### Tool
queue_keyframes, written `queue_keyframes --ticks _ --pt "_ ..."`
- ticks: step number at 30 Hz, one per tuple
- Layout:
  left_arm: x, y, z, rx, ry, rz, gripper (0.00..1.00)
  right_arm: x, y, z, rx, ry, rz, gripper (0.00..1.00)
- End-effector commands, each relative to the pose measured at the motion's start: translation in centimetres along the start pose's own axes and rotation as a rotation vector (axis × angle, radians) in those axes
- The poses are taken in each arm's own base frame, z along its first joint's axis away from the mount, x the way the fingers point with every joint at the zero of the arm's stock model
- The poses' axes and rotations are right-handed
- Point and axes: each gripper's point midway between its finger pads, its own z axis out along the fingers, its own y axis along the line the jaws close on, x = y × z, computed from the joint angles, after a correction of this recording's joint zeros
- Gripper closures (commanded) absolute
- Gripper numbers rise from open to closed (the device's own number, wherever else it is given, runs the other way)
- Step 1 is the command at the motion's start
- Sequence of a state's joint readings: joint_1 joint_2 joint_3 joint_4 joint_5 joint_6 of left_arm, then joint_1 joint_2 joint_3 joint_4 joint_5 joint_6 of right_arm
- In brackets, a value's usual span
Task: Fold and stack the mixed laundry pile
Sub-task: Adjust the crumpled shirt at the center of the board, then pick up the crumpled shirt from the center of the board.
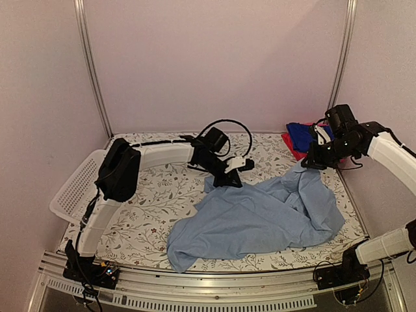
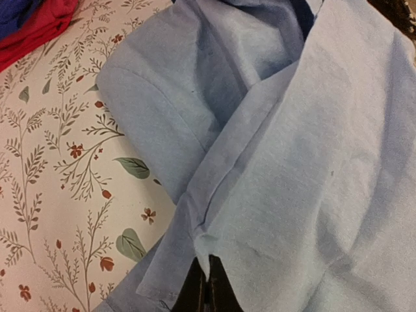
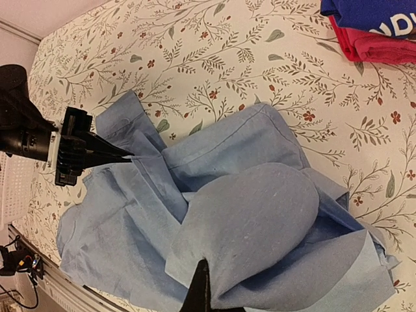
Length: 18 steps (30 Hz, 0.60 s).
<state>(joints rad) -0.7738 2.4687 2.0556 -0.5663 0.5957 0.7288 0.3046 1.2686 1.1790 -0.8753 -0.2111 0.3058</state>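
The light-blue shirt (image 1: 260, 218) lies crumpled across the middle and right of the floral surface (image 1: 156, 195), its far edge pinched in the closed left gripper (image 1: 224, 181), its right corner held up by the closed right gripper (image 1: 311, 162), near the royal-blue shirt (image 1: 302, 135) stacked on the red-pink one (image 1: 290, 144).

Plain pale lilac-pink walls (image 1: 214, 58) close the space on 3 sides, with 2 slim metal uprights (image 1: 91, 65) rising at the rear corners. A cream table cover (image 1: 162, 195) printed with leafy sprigs and small red flowers lies below, a ribbed aluminium rail (image 1: 214, 281) along its near edge and a white perforated basket (image 1: 73, 190) at its left side; the light is soft and even
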Motion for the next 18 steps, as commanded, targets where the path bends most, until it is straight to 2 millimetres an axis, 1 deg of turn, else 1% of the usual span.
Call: queue_keyframes --ticks 1,3,5,6,7,8,9,10,11,12,13,14,15,16,17,18 --pt "-3.8 1.3 -4.7 -0.083 -0.046 -0.032 1.0 -3.6 0.5 -2.2 -0.014 -0.111 0.01 1.0" --pt "-5.5 2.8 -7.5 -0.178 -0.066 -0.065 1.0 -6.4 0.5 -4.3 -0.018 -0.209 0.016 1.0" --pt "-7.0 5.2 -11.7 -0.331 -0.084 -0.105 1.0 -10.0 0.2 -7.3 -0.012 -0.335 0.02 1.0" --pt "-7.7 6.5 -14.1 -0.418 -0.1 -0.125 1.0 -12.0 -0.1 -9.1 -0.001 -0.405 0.021 1.0" --pt "-8.4 8.3 -17.3 -0.544 -0.118 -0.154 1.0 -13.9 -0.1 -11.0 0.01 -0.474 0.014 1.0" --pt "-9.1 9.4 -20.0 -0.627 -0.149 -0.194 1.0 -15.8 0.2 -12.8 0.017 -0.539 0.0 1.0" --pt "-9.7 11.0 -23.6 -0.746 -0.176 -0.237 1.0 -18.1 0.9 -15.0 0.014 -0.617 -0.019 1.0" --pt "-10.7 11.5 -26.2 -0.807 -0.208 -0.261 1.0 -19.6 1.2 -16.0 0.017 -0.668 -0.036 1.0" --pt "-11.5 12.1 -28.6 -0.859 -0.235 -0.288 1.0 -21.4 1.9 -17.9 0.011 -0.74 -0.055 1.0" --pt "-12.4 12.5 -31.0 -0.909 -0.264 -0.312 1.0 -23.5 2.9 -20.7 0.001 -0.833 -0.084 1.0" --pt "-13.4 12.6 -32.8 -0.945 -0.285 -0.322 1.0 -24.8 3.6 -23.3 0.005 -0.906 -0.102 1.0" --pt "-14.6 12.4 -34.5 -0.975 -0.321 -0.319 1.0 -26.1 4.4 -25.6 0.0 -0.965 -0.117 1.0" --pt "-15.6 12.1 -36.3 -1.006 -0.357 -0.323 1.0 -27.0 5.2 -27.6 -0.008 -1.017 -0.139 1.0" --pt "-16.6 11.7 -38.0 -1.037 -0.393 -0.334 1.0 -28.1 5.7 -28.3 -0.023 -1.044 -0.155 1.0" --pt "-17.6 11.2 -39.5 -1.049 -0.431 -0.344 1.0 -28.5 6.7 -29.8 -0.05 -1.082 -0.178 1.0" --pt "-18.6 10.5 -40.7 -1.048 -0.46 -0.344 1.0 -28.9 7.3 -30.6 -0.069 -1.108 -0.198 1.0"
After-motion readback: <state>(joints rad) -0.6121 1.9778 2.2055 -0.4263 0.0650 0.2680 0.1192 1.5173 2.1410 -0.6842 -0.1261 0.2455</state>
